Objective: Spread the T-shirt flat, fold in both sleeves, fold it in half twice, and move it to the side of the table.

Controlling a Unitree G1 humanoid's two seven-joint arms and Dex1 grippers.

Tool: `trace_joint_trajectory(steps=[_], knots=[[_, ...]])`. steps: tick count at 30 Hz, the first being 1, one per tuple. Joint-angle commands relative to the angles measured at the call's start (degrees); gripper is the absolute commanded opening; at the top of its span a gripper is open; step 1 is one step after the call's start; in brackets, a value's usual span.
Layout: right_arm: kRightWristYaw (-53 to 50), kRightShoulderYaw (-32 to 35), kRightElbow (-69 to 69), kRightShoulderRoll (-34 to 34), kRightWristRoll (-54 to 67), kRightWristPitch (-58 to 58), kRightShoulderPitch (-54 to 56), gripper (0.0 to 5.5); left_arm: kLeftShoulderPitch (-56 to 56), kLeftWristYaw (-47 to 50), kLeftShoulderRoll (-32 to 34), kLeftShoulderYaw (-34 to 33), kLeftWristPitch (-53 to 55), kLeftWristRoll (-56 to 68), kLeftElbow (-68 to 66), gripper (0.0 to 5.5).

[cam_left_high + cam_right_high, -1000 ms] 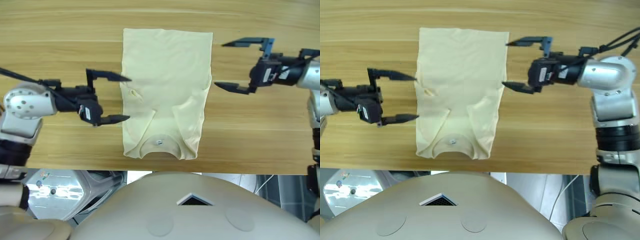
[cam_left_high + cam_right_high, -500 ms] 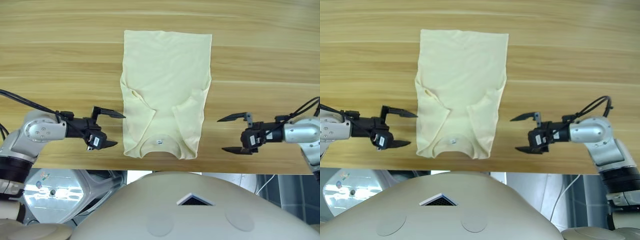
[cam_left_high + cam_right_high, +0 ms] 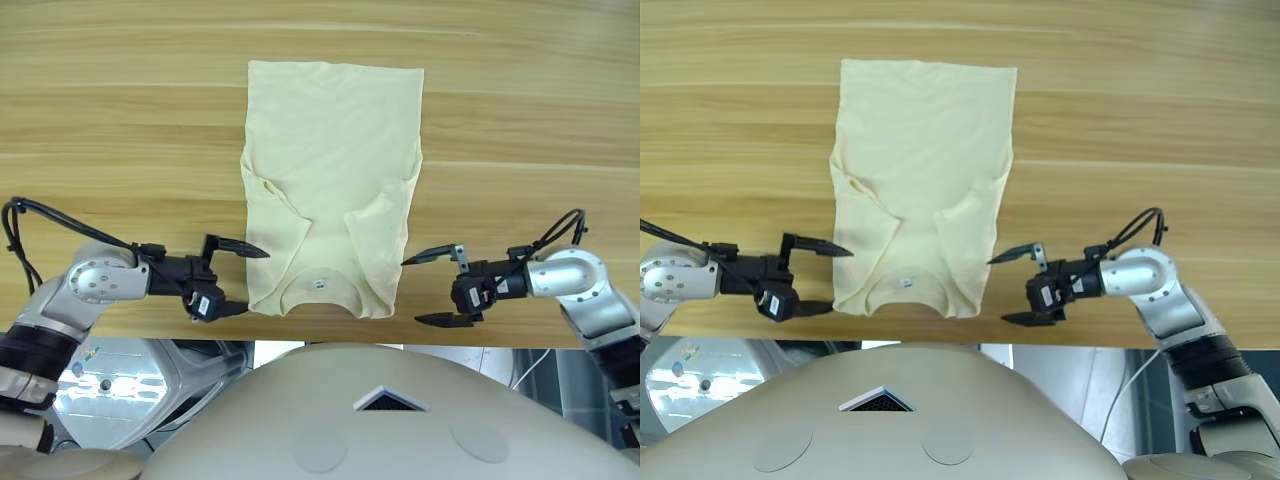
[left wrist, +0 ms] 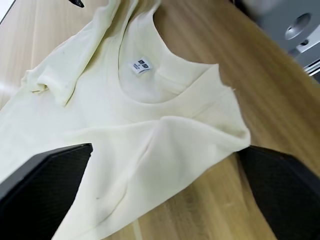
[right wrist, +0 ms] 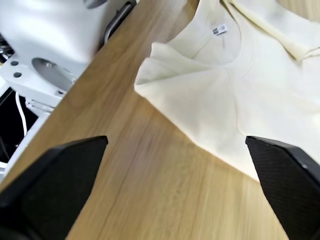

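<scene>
T-shirt point(image 3: 332, 150) lay flat on the worktop point(image 3: 120, 120), sleeves point(image 3: 378, 215) folded in, halvings not yet done; left hand point(image 3: 255, 281) and right hand point(image 3: 410, 291) gaped wide beside its collar point(image 3: 320, 298).

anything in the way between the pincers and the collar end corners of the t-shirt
Nothing visible. The left pincer and right pincer, both open, flank the collar end of the T-shirt, with bare table wood between the right one and the cloth.
</scene>
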State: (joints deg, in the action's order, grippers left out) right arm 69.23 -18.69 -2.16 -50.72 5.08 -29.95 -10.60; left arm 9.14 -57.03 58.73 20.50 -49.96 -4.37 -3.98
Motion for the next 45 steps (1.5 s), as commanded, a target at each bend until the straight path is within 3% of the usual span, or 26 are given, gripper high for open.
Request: trace_joint_trajectory(steps=[1,4,11,21,31,32,38,45], knots=[[-1.02,-0.31,0.09,1.41,0.0,0.24,1.21,5.11,0.64,-1.07,0.28,1.85,0.51,-2.31,-0.78,5.4],[-1.31,-0.82,0.34,2.48,-0.06,0.23,1.51,4.85,-1.53,0.93,-1.98,1.65,1.39,-4.64,-2.63,5.4],[-1.28,-1.67,-0.4,3.71,0.47,0.58,1.39,3.6,-2.39,1.24,-3.09,3.14,2.08,-6.47,-2.48,5.4],[-0.8,-2.22,-3.17,3.93,0.94,1.76,1.76,1.9,-0.86,-1.46,0.1,3.58,3.69,-3.45,1.72,5.4],[-1.22,-1.14,-2.78,2.72,0.18,2.82,1.62,0.05,-1.04,-2.24,0.0,4.46,3.91,-2.61,2.07,3.7],[-1.36,-0.04,-3.42,2.16,1.28,4.16,1.68,0.0,-1.05,-2.23,-0.02,4.45,3.93,-2.57,2.11,3.5],[-1.52,3.64,-3.93,-1.52,0.65,6.01,0.49,1.07,-1.33,-2.37,-0.59,4.4,3.99,-2.54,2.06,2.53],[-0.32,1.39,-4.44,-3.18,-1.74,4.03,-1.9,2.23,-1.59,-1.97,-1.3,4.26,4.14,-2.83,2.25,2.53]])
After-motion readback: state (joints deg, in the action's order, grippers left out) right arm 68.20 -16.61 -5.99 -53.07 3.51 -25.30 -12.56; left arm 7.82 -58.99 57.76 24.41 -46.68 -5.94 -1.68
